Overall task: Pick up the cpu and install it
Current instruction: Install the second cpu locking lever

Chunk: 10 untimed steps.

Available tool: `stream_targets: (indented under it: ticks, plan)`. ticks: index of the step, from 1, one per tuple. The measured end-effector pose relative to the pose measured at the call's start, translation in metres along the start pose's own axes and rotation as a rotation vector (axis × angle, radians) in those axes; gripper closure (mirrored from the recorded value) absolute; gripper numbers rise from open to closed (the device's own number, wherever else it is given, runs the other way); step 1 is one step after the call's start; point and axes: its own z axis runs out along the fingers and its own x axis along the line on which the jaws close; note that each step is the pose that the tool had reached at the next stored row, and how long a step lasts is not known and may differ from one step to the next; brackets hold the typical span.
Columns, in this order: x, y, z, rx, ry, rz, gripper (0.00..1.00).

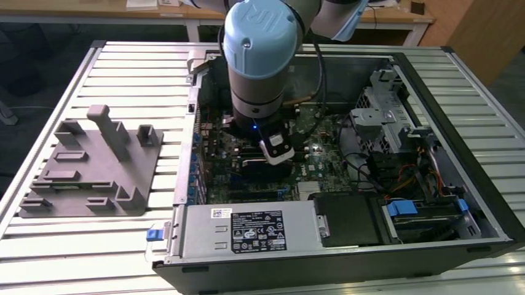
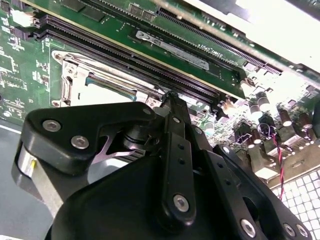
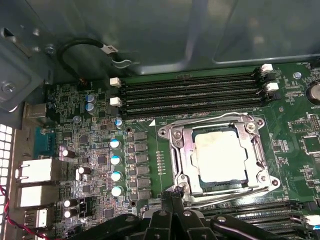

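**CPU in its socket, hand at the frame's corner**

CPU work looks far along. In the first wrist view the silver chip lies flat inside the metal socket frame on the green board, with a pale smear across its top. The second wrist view shows a slice of it just past the hand's black body. So the pick-up seems done, and the install step is the one in hand.

The hand is low over the board, with its tip at one corner of the frame, beside the thin wire lever. Its fingers look pressed together and nothing shows between them. I cannot tell whether the tip touches the frame or the lever.

By my reading, any further work here calls for small, careful motion. The lever is thin, the chip must stay square in its seat, and tall parts crowd that corner of the board.

By count:
- one chip and one socket frame;
- two banks of long black memory slots, one on each side of the socket;
- one arm reaching down into one open computer case;
- one grey fixture, standing well apart on the slatted tabletop at the exterior view's left, with a green memory stick in it.
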Motion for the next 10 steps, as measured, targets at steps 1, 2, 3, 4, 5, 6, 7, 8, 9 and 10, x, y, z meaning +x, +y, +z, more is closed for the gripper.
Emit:
stream_targets:
  ticks: [1,2,3,4,5,6,7,8,9,10]
  plan:
    - [-0.0005,0.0,0.0,-0.0001,0.0,0.0,0.89]
    - [-0.0013,-0.0001,0.0,-0.0001,0.0,0.0,0.89]
    - [-0.0022,-0.0002,0.0,-0.0001,-0.0001,0.0,0.89]
    - [-0.003,-0.0003,-0.0001,-0.0001,-0.0001,0.0,0.89]
    - [-0.0039,-0.0004,-0.0002,0.0,0.0,0.0,0.89]
    - [-0.0046,-0.0006,-0.0003,0.0002,0.0001,0.0,0.89]
    - [-0.0052,-0.0008,-0.0004,0.0001,0.0001,0.0,0.89]
    - [-0.0057,-0.0012,-0.0004,0.0,0.0,0.0,0.89]
    - [-0.006,-0.0016,-0.0005,-0.0001,0.0,0.0,0.89]
    - [-0.0062,-0.0023,-0.0008,0.0,0.0,0.0,0.89]
